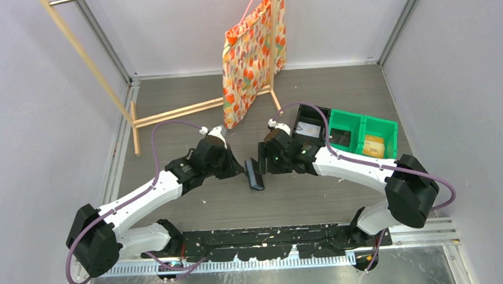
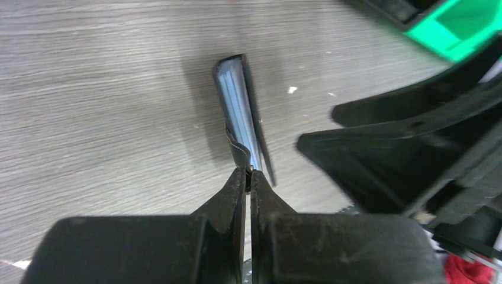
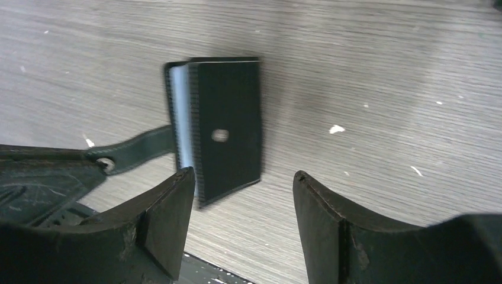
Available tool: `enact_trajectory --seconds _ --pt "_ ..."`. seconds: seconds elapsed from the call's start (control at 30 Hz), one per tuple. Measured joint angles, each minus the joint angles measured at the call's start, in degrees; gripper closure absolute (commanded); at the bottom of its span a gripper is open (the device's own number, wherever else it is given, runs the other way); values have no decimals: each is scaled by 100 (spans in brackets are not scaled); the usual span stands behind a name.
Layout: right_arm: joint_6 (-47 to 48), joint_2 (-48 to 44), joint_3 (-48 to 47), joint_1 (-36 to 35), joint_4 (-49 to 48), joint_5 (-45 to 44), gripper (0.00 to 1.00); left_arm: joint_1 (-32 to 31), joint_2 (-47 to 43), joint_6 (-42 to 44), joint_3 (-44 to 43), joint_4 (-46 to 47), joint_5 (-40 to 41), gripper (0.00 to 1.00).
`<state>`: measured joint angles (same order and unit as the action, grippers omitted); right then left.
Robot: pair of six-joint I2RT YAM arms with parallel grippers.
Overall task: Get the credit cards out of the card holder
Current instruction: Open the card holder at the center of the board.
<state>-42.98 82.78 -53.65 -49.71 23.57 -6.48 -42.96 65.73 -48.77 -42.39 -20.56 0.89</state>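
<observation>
The left gripper (image 2: 247,175) has its two fingers (image 2: 228,198) pressed together with only a hairline between them. They pinch the end of the clasp tab (image 2: 238,151) of the card holder (image 2: 240,106). The tab is a short black strap with pale stitching along its edge, running from the fingertips to the holder's side.

The holder is folded nearly shut. Its outside is black and finely grained, with a small round metal stud in the middle of one face. Along the open edge a strip of blue-grey lining shows, with pale lines layered in it; whether those lines are cards cannot be told. The holder stands on edge rather than lying flat, over the middle of the table (image 1: 190,119), between the two grippers. Whether its lower edge touches the wood cannot be told, though its shadow falls just beside it.

The right gripper (image 3: 243,174) faces the holder's black face with its fingers (image 3: 169,225) spread wide apart and nothing held between them. The tip of one finger is just beside the holder's near corner; contact there cannot be made out. The other finger is apart from it.

Farther out, behind the right arm, a black bin (image 1: 309,123) stands against a green bin (image 1: 364,134) with two compartments, one holding something yellow. At the back of the table a bag (image 1: 248,59) patterned in orange hangs from a wooden frame (image 1: 171,113).
</observation>
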Motion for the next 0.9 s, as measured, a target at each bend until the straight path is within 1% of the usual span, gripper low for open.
enact_trajectory --seconds 0.2,0.37,0.57,0.8,0.9 --pt "70 229 -328 -293 -74 -11 34 13 -208 -195 -2 404 -490 99" --pt "55 470 -339 -306 -101 -17 34 17 -208 -208 -2 452 -610 100" --pt "-57 584 -302 -304 -168 -55 35 118 -286 -181 31 348 -601 99" --pt "-127 584 -254 -306 -295 -116 37 463 -839 -144 494 -2 -487 100" --pt "-155 584 -240 -297 -354 -111 41 566 -981 -131 688 -79 -431 99"
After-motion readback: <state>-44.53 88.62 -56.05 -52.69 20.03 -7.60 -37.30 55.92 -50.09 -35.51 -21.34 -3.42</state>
